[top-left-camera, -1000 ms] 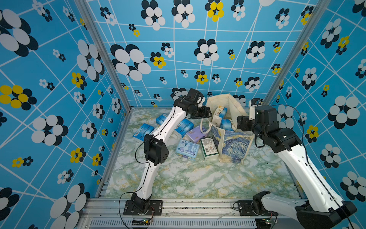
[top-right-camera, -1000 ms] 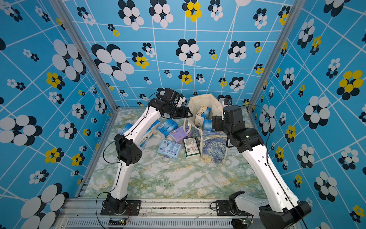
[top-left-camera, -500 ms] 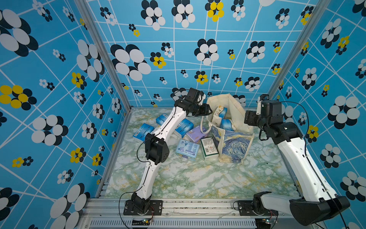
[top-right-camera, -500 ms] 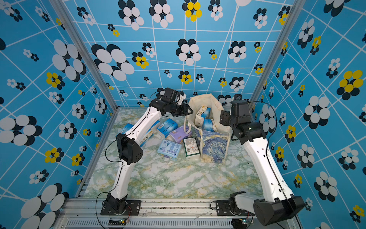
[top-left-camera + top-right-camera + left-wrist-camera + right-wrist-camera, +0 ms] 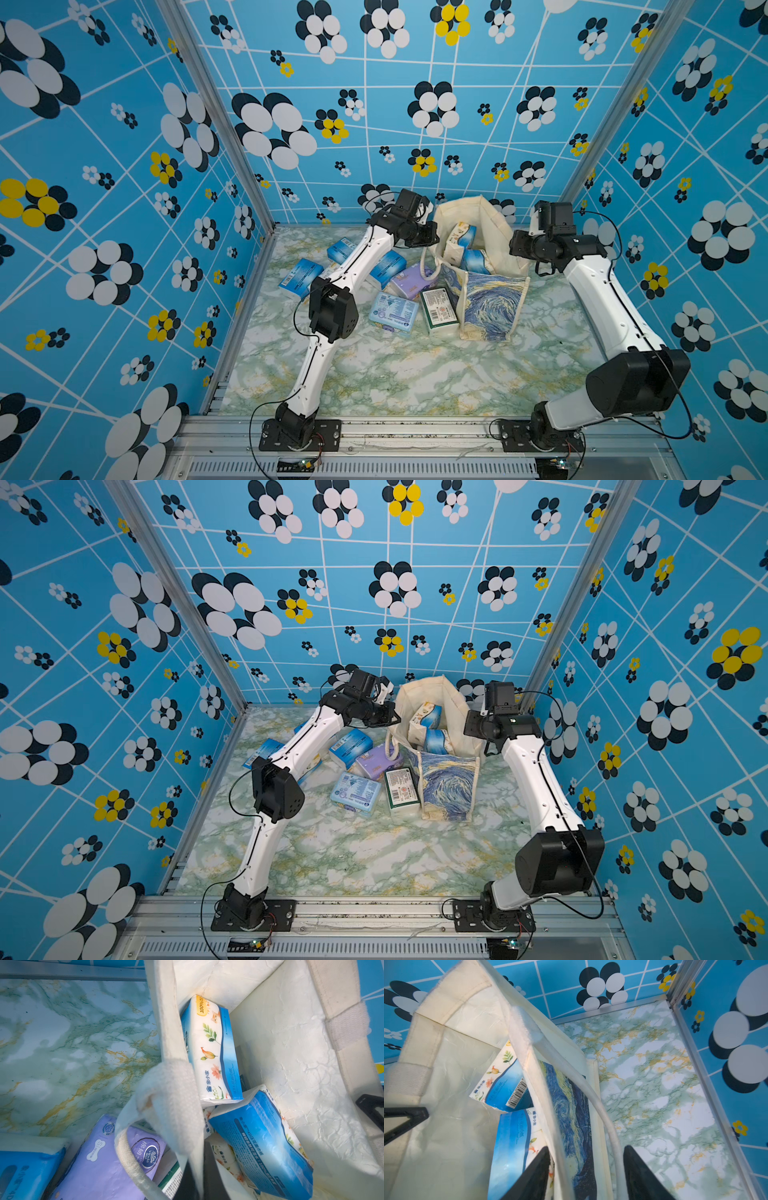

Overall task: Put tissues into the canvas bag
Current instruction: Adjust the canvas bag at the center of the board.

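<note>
Right gripper point(image 5: 586, 1147) now in: canvas bag point(image 5: 492, 309) rim between parted jaws; left gripper point(image 5: 198, 1180) clamps far rim. Uneven pull may topple it.

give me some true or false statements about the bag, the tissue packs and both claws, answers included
1. The canvas bag stands upright with its mouth open. True.
2. The bag is empty. False: blue-and-white packs sit inside it.
3. The lilac pack lies on the table, outside the bag. True.
4. The right claw holds a tissue pack. False: its jaws stand apart, straddling the bag's wall and handle, with no pack between them.
5. The left claw is shut on the bag's rim. True.
</note>
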You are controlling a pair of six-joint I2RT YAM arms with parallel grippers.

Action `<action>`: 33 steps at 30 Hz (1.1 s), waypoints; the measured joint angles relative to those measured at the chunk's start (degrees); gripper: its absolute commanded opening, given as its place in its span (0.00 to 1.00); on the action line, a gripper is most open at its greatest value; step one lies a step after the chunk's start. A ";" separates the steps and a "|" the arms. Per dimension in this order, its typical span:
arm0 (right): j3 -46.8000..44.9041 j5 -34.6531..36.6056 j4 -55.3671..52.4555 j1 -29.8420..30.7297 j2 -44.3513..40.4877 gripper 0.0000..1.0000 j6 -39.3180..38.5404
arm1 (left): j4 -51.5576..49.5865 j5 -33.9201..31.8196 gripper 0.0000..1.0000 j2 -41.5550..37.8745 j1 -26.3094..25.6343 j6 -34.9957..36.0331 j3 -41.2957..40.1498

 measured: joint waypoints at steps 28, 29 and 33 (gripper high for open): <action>33.64 -7.45 1.49 9.11 29.46 0.10 0.87 | 7.30 -15.30 0.00 -33.66 -1.49 2.49 -41.83; 33.77 -7.63 1.51 9.29 29.73 0.10 0.68 | 7.34 -15.52 0.00 -34.80 -1.57 2.29 -43.32; 33.79 -8.92 1.64 9.46 29.83 0.11 0.07 | 7.74 -16.11 0.00 -39.30 -2.47 0.57 -48.81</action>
